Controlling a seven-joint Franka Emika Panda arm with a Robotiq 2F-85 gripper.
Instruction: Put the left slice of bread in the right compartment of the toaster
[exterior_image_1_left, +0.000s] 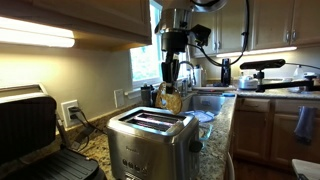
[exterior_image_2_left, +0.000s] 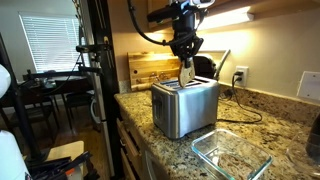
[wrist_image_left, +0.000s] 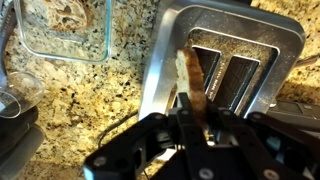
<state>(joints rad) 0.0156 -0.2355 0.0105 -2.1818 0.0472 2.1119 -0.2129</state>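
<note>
Okay, so the views don't all tell the same story. Only the wrist view looks straight down onto the toaster (wrist_image_left: 165, 60) — brushed steel, rounded corners, two long dark slots side by side. From there the slice of bread (wrist_image_left: 187, 72) stands on edge right in front of my gripper (wrist_image_left: 190, 104), over the steel top by the slot on the left of that picture. Whether its lower edge is already inside the slot, I can't tell.

Both exterior views give you the height instead: the slice hangs just above the toaster, tilted a bit, its lower end close to the top. An exterior view also catches a black grill (exterior_image_1_left: 30, 125) with its lid up, near the toaster, which the other views miss. An exterior view has a wooden cutting board (exterior_image_2_left: 150, 70) against the wall behind the toaster, plus a glass dish (exterior_image_2_left: 232, 155) on the speckled granite counter (exterior_image_2_left: 275, 120) in front of it. The wrist view shows that dish too, off beside the toaster.

My fingers are drawn in narrow, pinching the slice by its upper part — flat faces against the pads.

The slice itself is small and flat, tan-golden on the face, darker along the crust edge.
</note>
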